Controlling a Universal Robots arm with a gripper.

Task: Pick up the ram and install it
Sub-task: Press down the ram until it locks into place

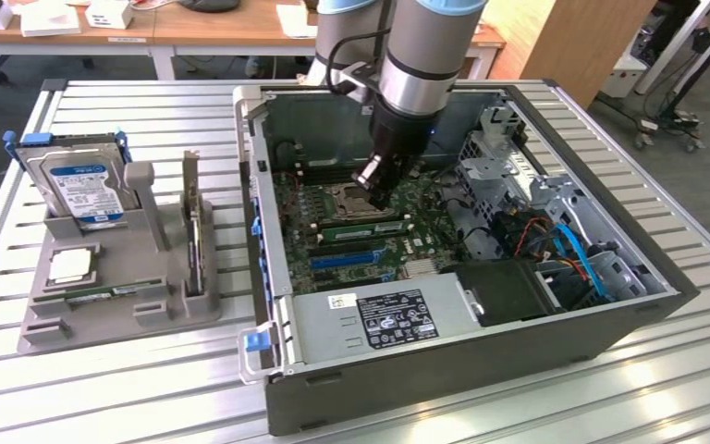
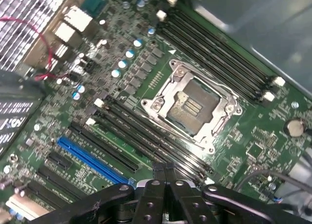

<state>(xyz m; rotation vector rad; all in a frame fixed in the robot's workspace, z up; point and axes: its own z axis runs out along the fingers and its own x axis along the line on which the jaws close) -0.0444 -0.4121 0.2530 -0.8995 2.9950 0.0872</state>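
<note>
The ram (image 1: 115, 292) is a thin green stick lying flat in the front groove of the grey holder (image 1: 84, 319) at the exterior view's left, outside the computer. My gripper (image 1: 376, 192) hangs inside the open computer case (image 1: 454, 370), just above the motherboard by the silver processor socket (image 2: 191, 104). In the wrist view its dark fingertips (image 2: 165, 171) are pressed together with nothing between them. Long black memory slots (image 2: 146, 136) run right under the fingertips, and another bank of slots (image 2: 214, 56) lies on the socket's far side.
The holder also carries an upright silver hard drive with a blue label (image 1: 84, 190), a tall upright expansion card (image 1: 191, 231) and a small square chip (image 1: 69, 266). Inside the case are a blue slot (image 2: 90, 158), a drive cage (image 1: 503, 171), cables (image 1: 577, 254) and a power supply (image 1: 380, 319).
</note>
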